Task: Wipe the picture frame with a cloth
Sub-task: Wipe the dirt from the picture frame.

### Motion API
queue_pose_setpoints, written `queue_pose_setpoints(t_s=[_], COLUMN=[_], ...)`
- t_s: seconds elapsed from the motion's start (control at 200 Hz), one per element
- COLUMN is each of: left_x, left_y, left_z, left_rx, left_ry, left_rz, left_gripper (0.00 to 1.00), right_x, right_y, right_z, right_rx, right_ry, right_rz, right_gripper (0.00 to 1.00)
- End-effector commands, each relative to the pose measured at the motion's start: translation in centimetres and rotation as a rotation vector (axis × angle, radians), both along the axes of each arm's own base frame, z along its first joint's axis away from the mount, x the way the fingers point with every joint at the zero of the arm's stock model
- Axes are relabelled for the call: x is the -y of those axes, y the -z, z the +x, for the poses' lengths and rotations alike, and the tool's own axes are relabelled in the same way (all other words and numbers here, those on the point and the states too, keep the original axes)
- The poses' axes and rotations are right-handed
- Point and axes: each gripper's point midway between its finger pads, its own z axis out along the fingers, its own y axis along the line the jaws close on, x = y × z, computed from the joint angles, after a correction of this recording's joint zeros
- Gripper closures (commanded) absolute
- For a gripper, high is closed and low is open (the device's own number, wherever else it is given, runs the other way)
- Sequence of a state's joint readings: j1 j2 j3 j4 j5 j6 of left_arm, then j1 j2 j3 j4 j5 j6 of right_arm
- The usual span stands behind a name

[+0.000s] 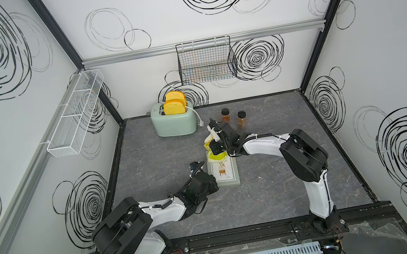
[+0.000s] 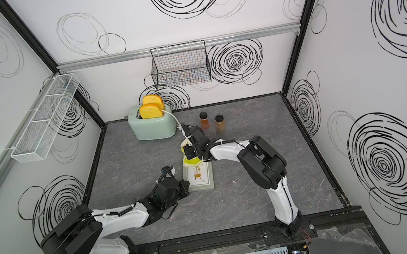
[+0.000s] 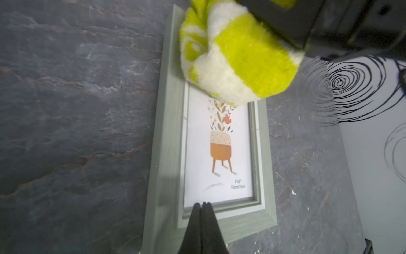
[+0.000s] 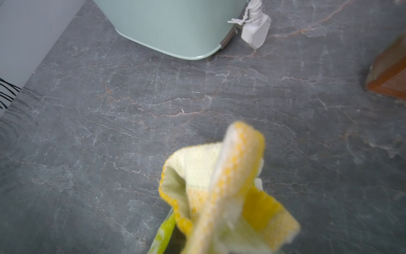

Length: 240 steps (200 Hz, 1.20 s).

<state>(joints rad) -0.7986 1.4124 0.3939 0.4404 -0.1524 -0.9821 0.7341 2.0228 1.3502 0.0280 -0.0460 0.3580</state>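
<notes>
Left wrist view showed the wipe under way: the right hand [image 1: 216,150], clamped on the bunched cloth [image 3: 237,63], pressed it onto the picture frame [image 3: 160,154], pinned by the closed left hand [image 3: 202,205], the next stroke likely needing a pull toward that hand.

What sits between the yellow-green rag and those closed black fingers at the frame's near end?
Only the picture frame itself, its potted-plant drawing uncovered, seen in the left wrist view.

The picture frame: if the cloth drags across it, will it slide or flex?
The picture frame lies flat on the smooth stone-look table, so it would probably slide if left free. The shut left gripper presses its near edge, which likely pins it. Its moulded border looks rigid; the bunched cloth should give first.
</notes>
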Motion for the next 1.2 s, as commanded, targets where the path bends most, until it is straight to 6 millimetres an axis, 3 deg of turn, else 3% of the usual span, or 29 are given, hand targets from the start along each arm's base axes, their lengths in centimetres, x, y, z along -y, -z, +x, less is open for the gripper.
queue_pose_setpoints(t_s=[0.0,0.085,0.125,0.215,0.43,0.66,0.8,0.98,1.106,1.196], left_x=[0.8,0.5,0.4,0.2,-0.7,-2.0,-2.3,-1.8,-1.8,-1.7], left_y=[-1.5,-1.1,-1.0,-1.3,-2.3,0.3,1.7,3.1,4.4,5.2], left_z=[1.1,1.6,2.0,2.7,3.3,2.5,2.1,1.4,1.1,0.8], left_rx=[0.06,0.042,0.033,0.018,-0.016,-0.121,-0.147,-0.163,-0.19,-0.209], left_ry=[0.018,0.021,0.028,0.044,0.115,0.174,0.17,0.189,0.197,0.211], left_rz=[-0.002,0.061,0.08,0.135,0.285,0.429,0.438,0.385,0.396,0.398], left_gripper=[1.0,0.98,0.81,0.53,0.34,0.35,0.36,0.41,0.51,0.67], right_x=[0.0,0.2,0.2,0.5,0.8,2.9,4.0,3.9,3.3,2.4], right_y=[-0.1,0.2,0.3,0.3,0.4,0.4,0.0,-0.3,-0.4,-0.8], right_z=[-0.2,-0.3,-0.4,-0.4,-0.2,1.0,1.4,1.6,1.6,1.7], right_rx=[0.006,0.003,0.004,0.011,0.015,0.006,0.008,0.015,0.008,0.007], right_ry=[-0.007,0.0,0.001,0.009,0.017,0.081,0.101,0.085,0.067,0.049], right_rz=[-0.016,-0.021,-0.022,-0.022,-0.03,-0.032,-0.028,-0.031,-0.02,-0.008], right_gripper=[1.0,1.0,1.0,1.0,1.0,1.0,1.0,1.0,1.0,1.0])
